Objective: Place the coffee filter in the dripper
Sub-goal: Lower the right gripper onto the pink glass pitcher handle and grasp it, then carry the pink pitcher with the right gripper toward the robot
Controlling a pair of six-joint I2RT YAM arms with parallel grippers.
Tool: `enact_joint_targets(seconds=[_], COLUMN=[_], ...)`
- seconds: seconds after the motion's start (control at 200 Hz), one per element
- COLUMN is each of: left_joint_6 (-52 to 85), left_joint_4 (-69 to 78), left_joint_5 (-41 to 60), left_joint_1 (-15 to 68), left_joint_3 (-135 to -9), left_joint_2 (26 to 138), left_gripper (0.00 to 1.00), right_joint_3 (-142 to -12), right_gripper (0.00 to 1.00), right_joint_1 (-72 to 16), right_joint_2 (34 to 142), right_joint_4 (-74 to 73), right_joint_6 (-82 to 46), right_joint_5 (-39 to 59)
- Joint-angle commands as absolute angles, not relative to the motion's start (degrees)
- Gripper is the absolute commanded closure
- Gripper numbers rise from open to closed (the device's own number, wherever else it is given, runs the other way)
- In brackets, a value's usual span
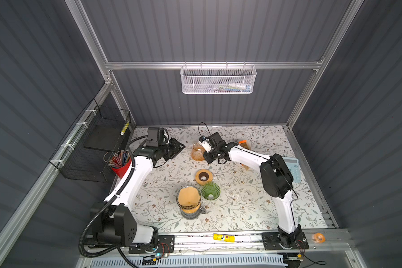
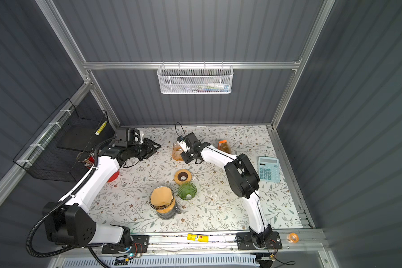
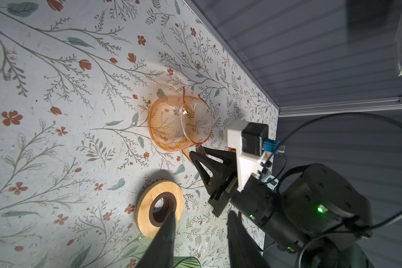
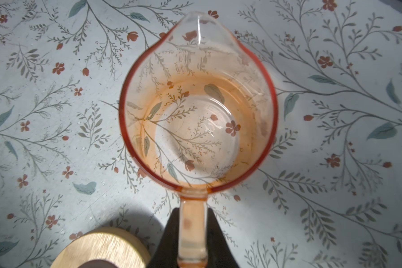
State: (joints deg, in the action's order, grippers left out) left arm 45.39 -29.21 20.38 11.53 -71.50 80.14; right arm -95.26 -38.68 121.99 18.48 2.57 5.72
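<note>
**One filter logged; right gripper clamped on pitcher handle**

Counted on the floral cloth (image 1: 241, 208):
- two grippers
- one coffee filter
- one green dripper
- one clear glass jug
- one wooden ring
- one orange glass pitcher

Right gripper (image 4: 192, 215): set narrow and closed on the handle of the orange glass pitcher (image 4: 195, 111). A dark finger is seen against each side of the handle. The pitcher is upright, its spout pointed away from the gripper.

Left gripper (image 1: 178, 148): held part-way open with nothing between the fingers. It is kept apart from the pitcher, which is seen between the two grippers.

Coffee filter (image 1: 188, 196): tan paper, seated in the mouth of the clear glass jug (image 1: 190, 214). It is well apart from both grippers, toward the arm bases.

Green dripper (image 1: 210, 190): just beside the jug, on the right gripper's side, with its ribbed bowl seen down to the bottom hole.

Wooden ring (image 1: 204, 176): found between the green dripper and the right gripper.

Also noted:
- one calculator (image 1: 291, 170), beyond the right arm's elbow
- one yellow tube (image 1: 223, 237) and one orange tape roll (image 1: 319, 237), on the front rail

The tube's label and the calculator keys are too small to be read.
</note>
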Motion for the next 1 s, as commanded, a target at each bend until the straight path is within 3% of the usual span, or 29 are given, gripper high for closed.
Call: enact_joint_targets(seconds=[0.0, 0.996], left_joint_6=[43.46, 35.24], left_joint_4=[-31.45, -36.87], left_joint_5=[19.73, 15.62], left_joint_1=[11.16, 11.42], left_joint_3=[-71.81, -76.33], left_joint_2=[77.89, 76.84], left_gripper=[0.62, 0.61], right_joint_3=[-94.04, -78.93], right_gripper=[1.00, 1.00], right_joint_1=[-38.85, -44.22], right_joint_2=[117.44, 89.34], right_joint_4=[16.46, 25.10], right_joint_6=[2.03, -1.76], right_joint_5=[5.02, -2.27])
